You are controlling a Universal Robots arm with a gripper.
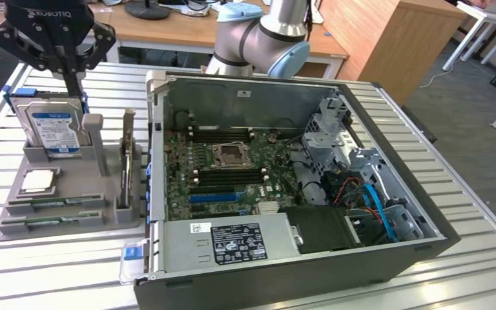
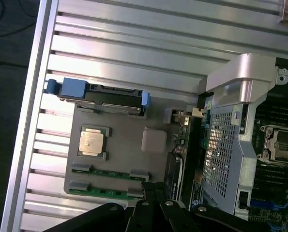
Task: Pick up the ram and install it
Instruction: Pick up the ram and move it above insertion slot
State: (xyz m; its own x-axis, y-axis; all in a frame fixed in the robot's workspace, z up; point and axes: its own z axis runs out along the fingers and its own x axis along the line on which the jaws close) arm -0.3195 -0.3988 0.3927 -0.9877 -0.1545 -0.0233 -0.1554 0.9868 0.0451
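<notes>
A slatted metal desk (image 1: pixel 41 271) carries an open computer case (image 1: pixel 317 271) and a grey parts holder (image 1: pixel 82 187), with wooden office furniture behind.
The gripper (image 1: pixel 74 82) hangs at the upper left of the exterior view, above the upright hard drive (image 1: pixel 54 126), its fingers pressed together and holding nothing. The ram lies at the lower left as two green sticks on edge in the holder's cradles, the upper stick (image 1: pixel 54 202) and the lower stick (image 1: pixel 48 220), both just below the processor chip (image 1: pixel 39 181) and both untouched. To my eye a clean pick wants the fingers parted first and set across a stick's narrow width near its middle. The descent should be straight, clear of the drive and the holder's posts, and the lift level so the board does not snag its cradle.
</notes>
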